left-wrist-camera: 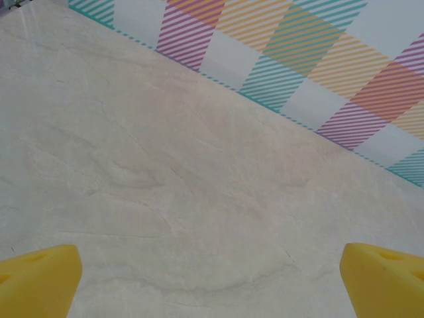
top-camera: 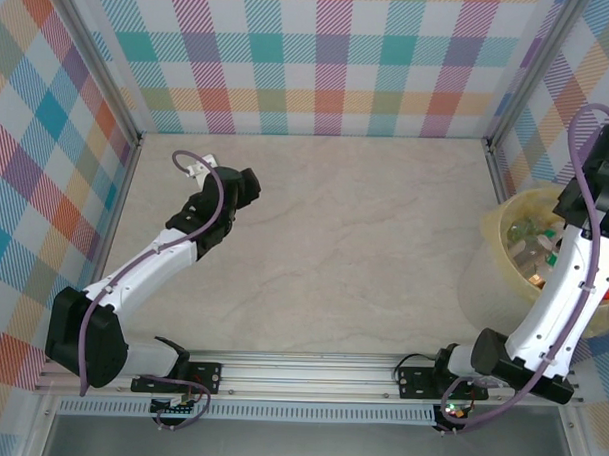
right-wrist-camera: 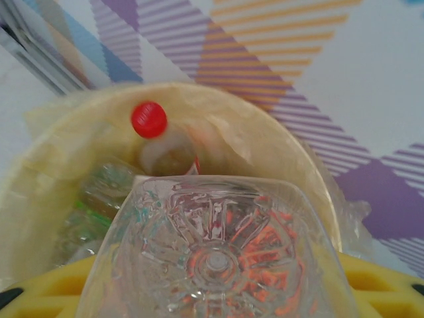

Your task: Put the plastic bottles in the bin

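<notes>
Just above the bin, the right gripper is gripping a clear plastic bottle with red on its label, the jaws pressing on its sides and its ribbed base facing the wrist camera. Below and beyond it, other bottles are lying inside the bin, among them a red-capped bottle leaning toward the bin's far wall. By my reading the carry is looking done and the drop is the step in hand. The next move is calling for the jaws to part while the bottle is hanging well inside the bin's rim, not over its edge, so that it is landing on the pile and not glancing off. The right arm is standing steeply from its base on the near side of the bin and bending over the rim, wrist pointing down. Well apart from the bin, to its left, the left arm is reaching well above the table, the left gripper gaping wide and holding nothing
</notes>
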